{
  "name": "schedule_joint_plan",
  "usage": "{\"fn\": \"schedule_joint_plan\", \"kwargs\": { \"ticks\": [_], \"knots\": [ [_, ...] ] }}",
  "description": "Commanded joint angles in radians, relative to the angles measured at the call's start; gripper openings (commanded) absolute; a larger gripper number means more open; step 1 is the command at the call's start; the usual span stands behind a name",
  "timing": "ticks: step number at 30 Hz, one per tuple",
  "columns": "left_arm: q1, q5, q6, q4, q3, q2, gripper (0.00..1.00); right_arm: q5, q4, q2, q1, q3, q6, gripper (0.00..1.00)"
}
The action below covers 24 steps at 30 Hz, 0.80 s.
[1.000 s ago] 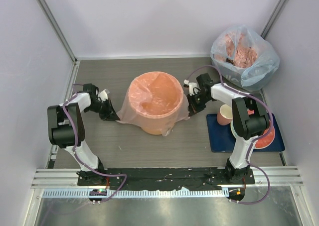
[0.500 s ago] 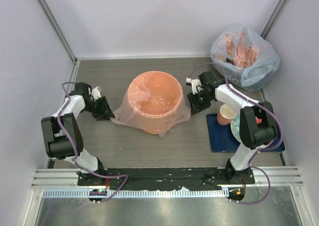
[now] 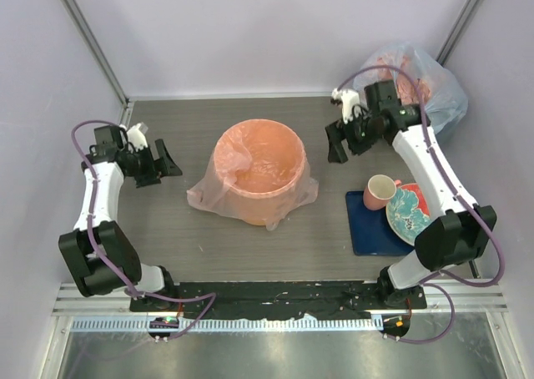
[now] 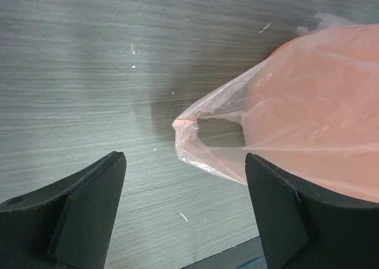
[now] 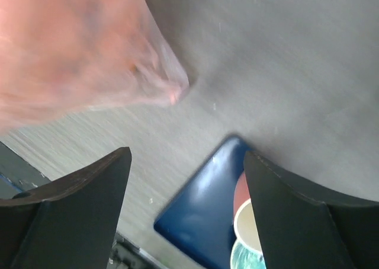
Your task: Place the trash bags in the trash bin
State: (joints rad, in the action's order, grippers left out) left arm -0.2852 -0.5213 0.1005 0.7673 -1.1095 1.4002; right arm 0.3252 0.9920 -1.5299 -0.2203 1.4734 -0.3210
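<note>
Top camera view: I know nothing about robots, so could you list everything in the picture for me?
bin: one, orange, middle of the table
bag: one, pale pink, lining the bin and draped over its rim
sack: one, bluish-clear, stuffed with pink plastic, far right corner
mat: one, blue, near right
cup: one, pink, on the mat
plate: one, teal patterned over red, on the mat beside the cup
table: one, grey wood grain
left arm: one, white and black, left of the bin
right arm: one, white and black, right of the bin
left end effector: one, black, open and empty
right end effector: one, black, open and empty
</note>
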Motion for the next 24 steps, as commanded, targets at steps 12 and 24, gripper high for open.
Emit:
{"fn": "schedule_joint_plan", "kwargs": {
  "ticks": [12,24],
  "knots": [
    [-0.008,-0.236,0.191,-0.131,-0.133,-0.056,0.86,0.054,-0.058,-0.228,-0.428,0.538,-0.084,0.33],
    [-0.011,-0.206,0.237,-0.148,-0.038,-0.161,0.86,-0.087,-0.194,-0.401,-0.553,0.389,-0.075,0.09]
  ]
}}
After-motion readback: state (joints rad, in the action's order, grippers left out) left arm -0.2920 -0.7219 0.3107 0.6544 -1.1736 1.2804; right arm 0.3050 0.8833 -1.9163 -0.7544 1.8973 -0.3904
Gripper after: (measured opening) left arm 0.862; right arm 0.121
